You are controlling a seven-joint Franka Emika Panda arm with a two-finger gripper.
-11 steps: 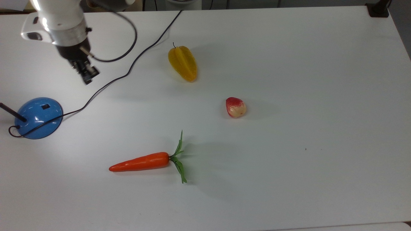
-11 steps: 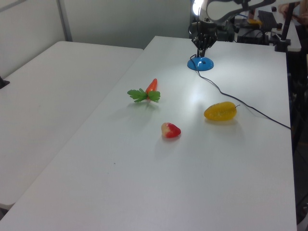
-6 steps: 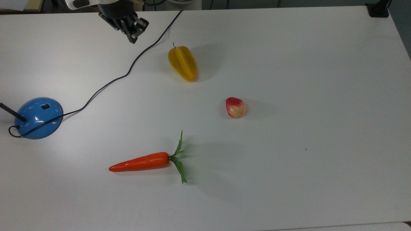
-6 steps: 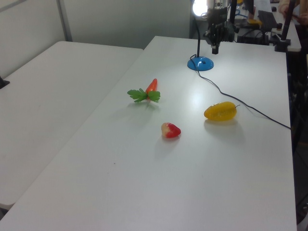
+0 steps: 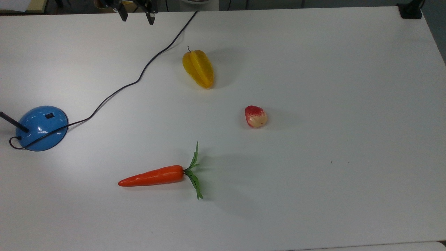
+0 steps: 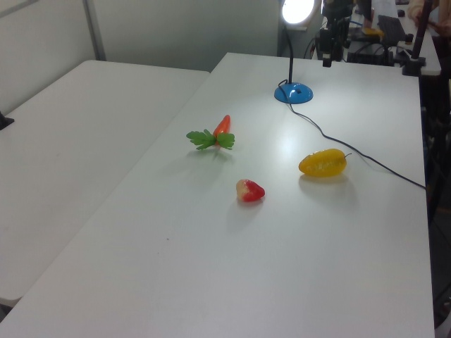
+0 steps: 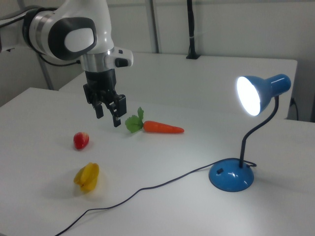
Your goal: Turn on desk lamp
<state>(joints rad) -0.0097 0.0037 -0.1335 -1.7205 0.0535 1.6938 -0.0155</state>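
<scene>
The desk lamp's glossy blue base (image 5: pixel 41 128) sits near the top view's left edge, with its small black switch (image 5: pixel 49 115) on top. In the right view the blue lamp head (image 7: pixel 261 93) glows brightly above the base (image 7: pixel 231 176) on a thin black stem (image 7: pixel 251 137). My gripper (image 7: pixel 108 115) hangs open above the table with nothing between its fingers, well away from the lamp. In the top view the gripper (image 5: pixel 136 16) is at the far edge, right of the base. The lit head (image 6: pixel 297 10) and the base (image 6: pixel 293 92) also show in the left view.
The lamp's black cord (image 5: pixel 139 75) runs from the base across the table to the far edge. A yellow starfruit (image 5: pixel 198 68), a red-and-cream fruit (image 5: pixel 255 116) and a carrot (image 5: pixel 153 176) lie on the white table (image 5: pixel 348 104).
My gripper has drawn away from above the lamp base, rising toward the top view's far edge, and its fingers have spread open. The lamp head glows throughout.
</scene>
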